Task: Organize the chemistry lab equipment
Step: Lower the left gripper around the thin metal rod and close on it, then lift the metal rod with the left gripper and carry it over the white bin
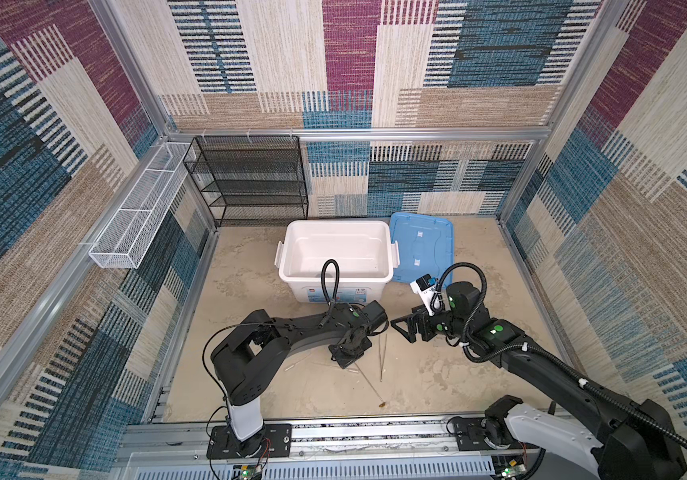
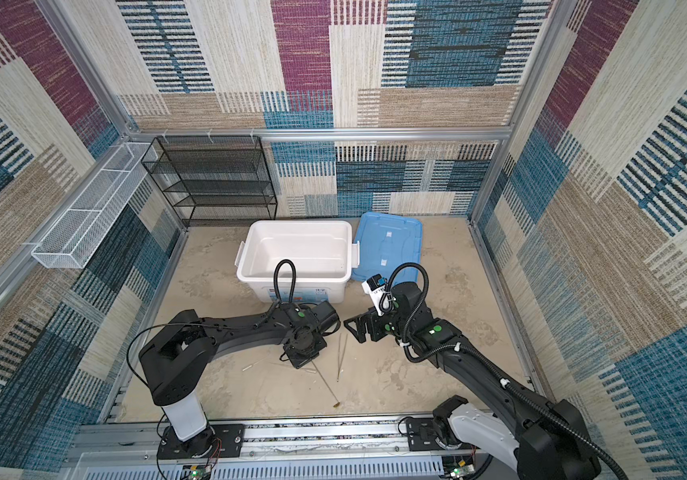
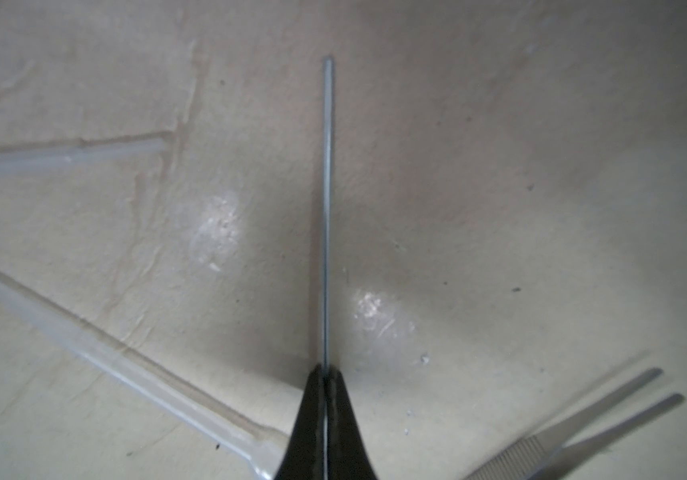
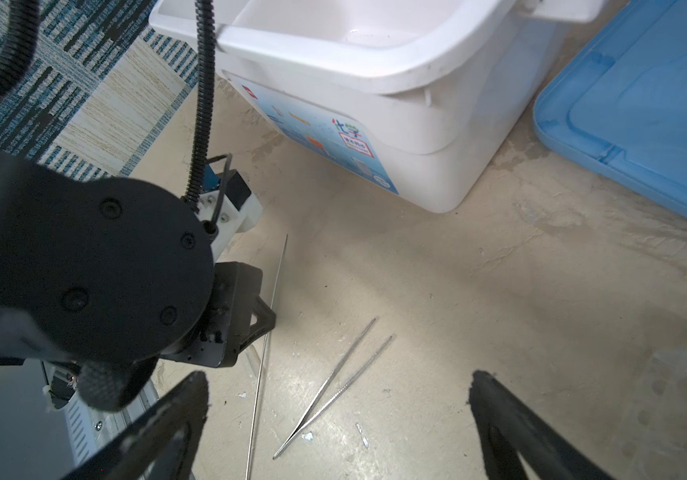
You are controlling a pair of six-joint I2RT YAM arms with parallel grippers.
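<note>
White tub (image 1: 378,289) beside blue lid (image 1: 420,245); left gripper (image 3: 325,374) tight on spoon (image 3: 327,208), right gripper (image 4: 337,376) wide.

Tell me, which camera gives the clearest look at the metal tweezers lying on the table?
The right wrist view: the tweezers lie whole there, both prongs and the joined end sharp. The left wrist view catches only part of them, blurred, at the frame's edge. In both top views they are just a thin pale line.
</note>
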